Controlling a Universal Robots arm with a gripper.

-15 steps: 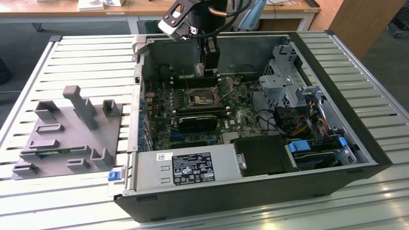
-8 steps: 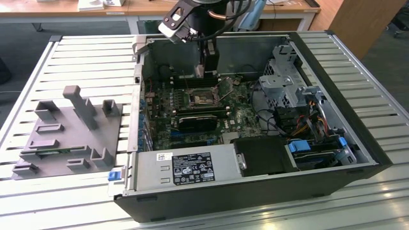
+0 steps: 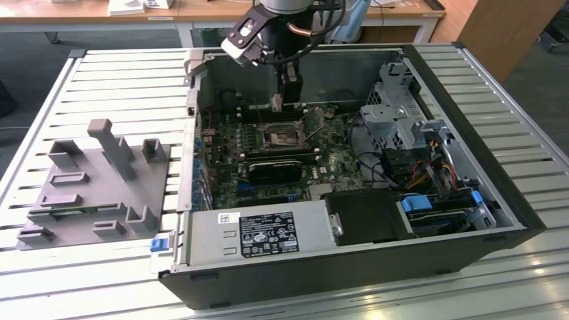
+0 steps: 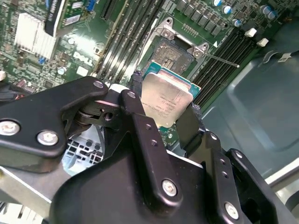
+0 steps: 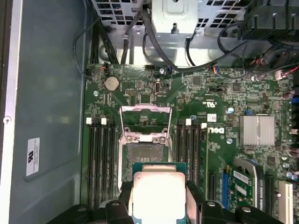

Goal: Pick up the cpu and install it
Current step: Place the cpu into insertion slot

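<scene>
Gripper (image 3: 277,101), jaws clenched on the cpu (image 5: 159,196), hangs above the open socket (image 5: 143,157); pickup done, seating not yet.

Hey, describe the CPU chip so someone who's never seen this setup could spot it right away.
Look inside the open black computer case, at the green motherboard. Close to the dark square socket frame, the black tool grips a small flat square chip. Its smooth silvery metal top with a thin teal rim sets it apart from the hollow socket and the finned silver heatsink.
</scene>
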